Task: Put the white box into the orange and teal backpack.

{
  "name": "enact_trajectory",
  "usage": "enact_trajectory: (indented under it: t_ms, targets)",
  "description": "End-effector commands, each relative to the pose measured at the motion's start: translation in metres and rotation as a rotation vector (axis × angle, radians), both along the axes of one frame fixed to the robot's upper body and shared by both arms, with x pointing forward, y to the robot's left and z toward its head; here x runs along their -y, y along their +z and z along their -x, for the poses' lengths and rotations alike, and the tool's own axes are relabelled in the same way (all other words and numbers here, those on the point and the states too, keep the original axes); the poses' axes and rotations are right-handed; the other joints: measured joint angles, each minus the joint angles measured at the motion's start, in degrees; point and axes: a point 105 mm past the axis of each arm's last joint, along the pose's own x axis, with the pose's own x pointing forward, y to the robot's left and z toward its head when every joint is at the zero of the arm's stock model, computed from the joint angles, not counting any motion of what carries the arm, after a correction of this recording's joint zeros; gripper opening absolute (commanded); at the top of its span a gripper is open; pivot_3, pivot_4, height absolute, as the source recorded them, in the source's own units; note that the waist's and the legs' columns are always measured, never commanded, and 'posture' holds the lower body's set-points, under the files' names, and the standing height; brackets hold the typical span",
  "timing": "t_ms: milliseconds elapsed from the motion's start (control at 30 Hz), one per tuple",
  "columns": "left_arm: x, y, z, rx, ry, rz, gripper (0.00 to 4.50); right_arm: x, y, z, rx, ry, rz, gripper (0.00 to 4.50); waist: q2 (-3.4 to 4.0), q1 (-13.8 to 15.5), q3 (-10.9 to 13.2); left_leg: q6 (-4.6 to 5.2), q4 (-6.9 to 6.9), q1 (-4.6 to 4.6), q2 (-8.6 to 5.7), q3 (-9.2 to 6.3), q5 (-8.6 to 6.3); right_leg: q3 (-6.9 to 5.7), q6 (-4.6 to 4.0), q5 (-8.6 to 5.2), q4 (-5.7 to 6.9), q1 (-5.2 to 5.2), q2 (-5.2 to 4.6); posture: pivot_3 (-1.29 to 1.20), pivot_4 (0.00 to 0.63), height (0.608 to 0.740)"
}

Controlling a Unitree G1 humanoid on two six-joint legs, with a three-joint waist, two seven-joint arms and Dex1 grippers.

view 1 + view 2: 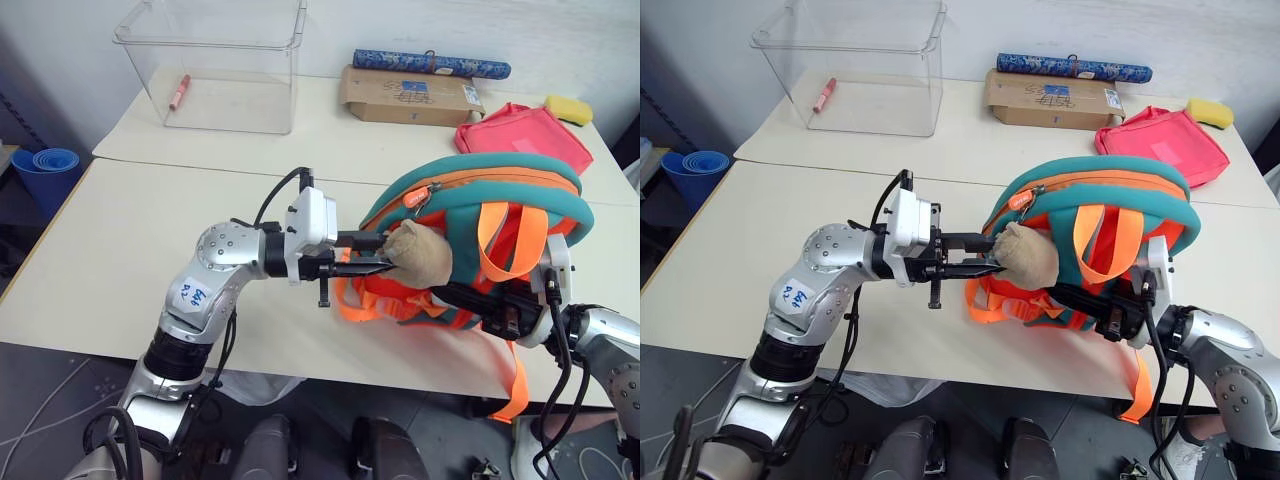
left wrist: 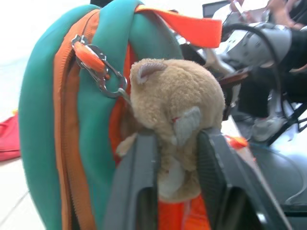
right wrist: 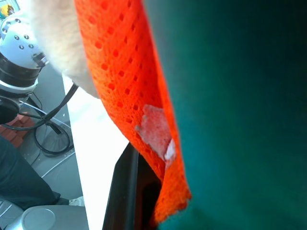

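The orange and teal backpack [image 1: 480, 235] stands raised at the near edge of the desk [image 1: 130, 250], its teal top upward and its orange straps [image 1: 495, 240] hanging down the front. A tan plush bear [image 1: 420, 255] hangs from a clip on its zipper, on the side toward the left arm. The left pincer [image 1: 375, 255] reaches in level from that side, and its 2 black fingers [image 2: 136, 187] are pressed against the plush bear from both sides, gripping it. The right pincer [image 1: 1095, 305] is in front of the backpack's strap side, closed on the orange mesh fabric of the bag. Farther back on the desk sit a clear plastic bin [image 1: 215, 65] with a small pink item inside, a brown cardboard box [image 1: 410, 95] with a blue patterned roll [image 1: 430, 65] behind it, a flat pink-red bag [image 1: 520, 135] and a yellow sponge [image 1: 568, 108].
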Motion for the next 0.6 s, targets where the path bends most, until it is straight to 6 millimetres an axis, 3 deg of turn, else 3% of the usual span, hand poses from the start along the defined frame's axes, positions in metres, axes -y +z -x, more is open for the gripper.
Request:
enact_trajectory:
  t_ms: [33, 100, 300, 400, 467, 600]
  targets:
    - [-0.011, 0.011, 0.003, 0.005, 0.011, 0.020, 0.33, -0.002, 0.012, 0.002, 0.058, 0.000, -0.012, 0.00, 0.00, -0.1, 0.0, 0.00, 0.00, 0.00, 0.01, 0.00, 0.00, 0.00, 0.00, 0.00, 0.01, 0.00, -0.01, 0.00, 0.150, 0.740]
    - [-0.028, 0.015, 0.001, -0.026, 0.043, 0.022, 0.31, 0.000, 0.012, 0.003, 0.060, -0.016, -0.019, 0.00, 0.00, -0.3, 0.0, -0.01, 0.00, 0.00, 0.05, -0.02, 0.01, 0.01, 0.00, 0.00, 0.01, -0.01, -0.04, 0.00, 0.150, 0.740]
    - [-0.095, 0.036, -0.039, -0.070, 0.265, 0.004, 0.31, 0.004, 0.009, 0.002, 0.068, -0.063, -0.040, 0.00, 0.03, -0.3, 0.0, -0.11, 0.00, 0.02, 0.14, -0.01, 0.03, 0.00, -0.04, -0.01, 0.04, -0.05, 0.06, 0.00, 0.150, 0.740]
    - [-0.119, 0.027, -0.055, -0.095, 0.350, -0.109, 0.31, 0.006, 0.008, 0.003, 0.075, -0.083, -0.048, 0.00, 0.03, -0.2, 0.0, -0.10, -0.02, 0.02, 0.08, 0.02, 0.03, -0.02, -0.03, -0.02, 0.07, -0.07, 0.15, 0.00, 0.150, 0.740]
    - [-0.129, 0.010, -0.063, -0.091, 0.389, -0.226, 0.31, 0.008, 0.008, 0.003, 0.079, -0.100, -0.053, 0.00, 0.04, -0.2, 0.0, -0.07, -0.06, 0.02, 0.03, 0.05, 0.01, -0.02, -0.03, -0.02, 0.08, -0.09, 0.16, 0.00, 0.150, 0.740]
    - [-0.125, -0.015, -0.071, -0.133, 0.366, -0.297, 0.31, 0.011, 0.008, 0.004, 0.092, -0.138, -0.068, 0.00, 0.03, -0.2, 0.0, -0.05, -0.07, 0.01, 0.02, 0.09, 0.00, -0.01, -0.03, -0.01, 0.09, -0.10, 0.15, 0.00, 0.150, 0.740]
